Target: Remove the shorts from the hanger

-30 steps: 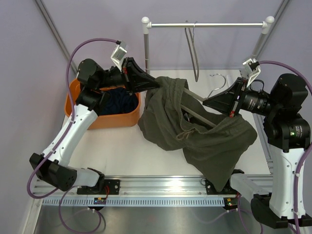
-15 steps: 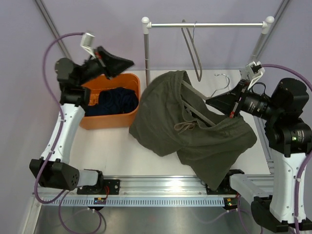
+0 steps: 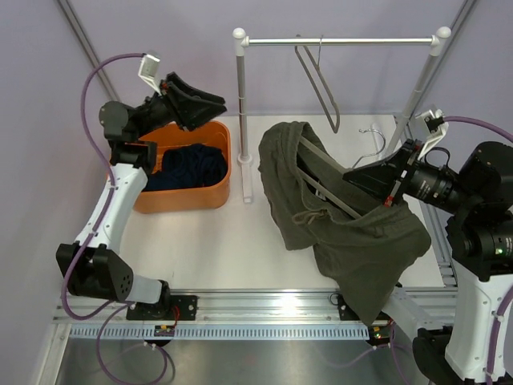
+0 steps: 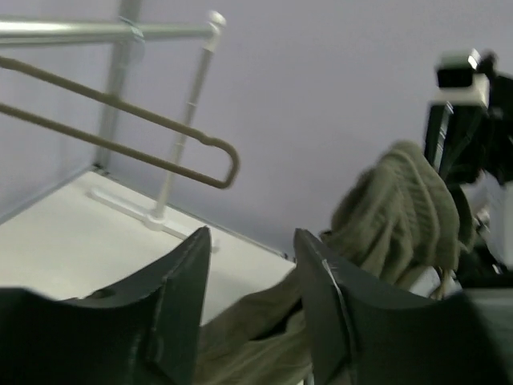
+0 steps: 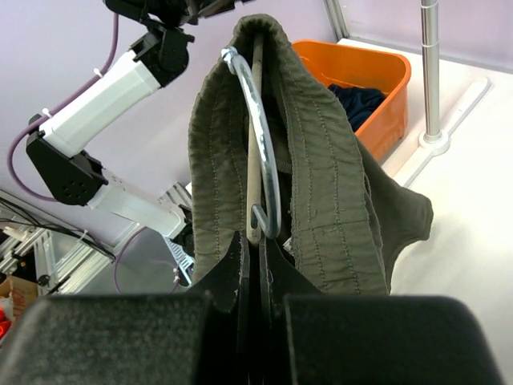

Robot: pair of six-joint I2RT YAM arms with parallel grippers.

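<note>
The olive green shorts [image 3: 345, 233] hang draped over a wooden hanger [image 3: 333, 199] at the table's centre right, their drawstring dangling. My right gripper [image 3: 351, 173] is shut on the hanger beside its metal hook [image 5: 258, 112], and the waistband of the olive shorts [image 5: 321, 176] is folded over the hanger bar [image 5: 255, 152]. My left gripper [image 3: 207, 99] is open and empty, raised above the orange bin, well left of the shorts. In the left wrist view the open gripper [image 4: 252, 241] frames the olive shorts [image 4: 401, 208] in the distance. The navy shorts [image 3: 188, 164] lie in the bin.
The orange bin [image 3: 180, 199] stands at the back left. A white clothes rail [image 3: 341, 40] spans the back on two posts, the left post [image 3: 240, 112] beside the bin. An empty hanger [image 3: 319, 84] hangs from the rail.
My left gripper let go of the olive shorts, drew back over the bin and opened. My right arm carried the hanger and shorts slightly to the right.
</note>
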